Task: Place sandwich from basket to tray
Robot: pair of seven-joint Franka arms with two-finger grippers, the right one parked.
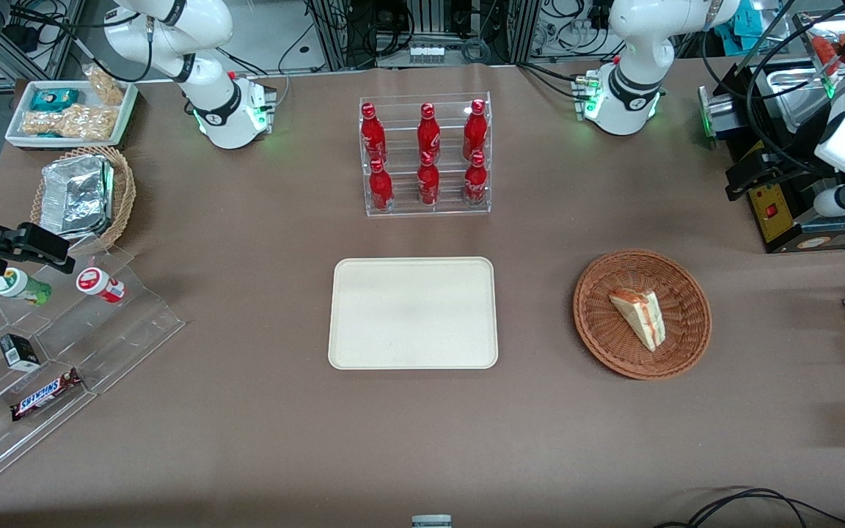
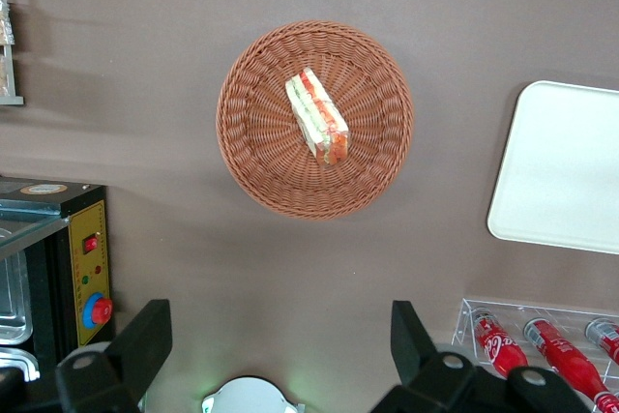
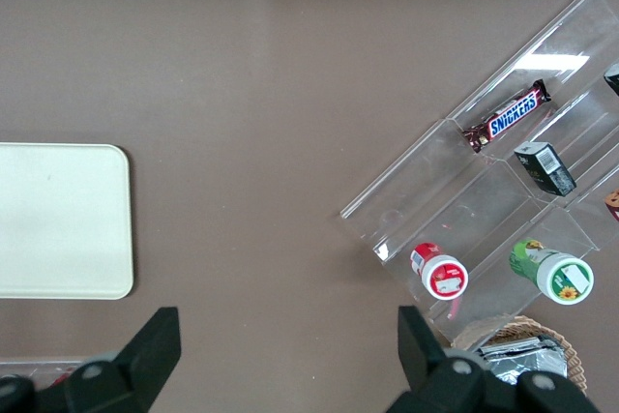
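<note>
hand (image 2: pixel 276 345) high above the surface (image 1: pixel 246 411), fingers spread wide, nothing between them. Straight drop onto basket (image 1: pixel 642 314) unobstructed; sandwich (image 1: pixel 639 317) lies alone in it, bare wicker all round. Bare surface between basket and tray (image 1: pixel 413 312), no obstacle on that path. Tray top bare. Bottle rack (image 1: pixel 426 154) stands farther from front camera than tray, clear gap between. Black appliance (image 1: pixel 774 198) near basket at the working arm's end, apart from it. Wide bare strip along front edge.
</note>
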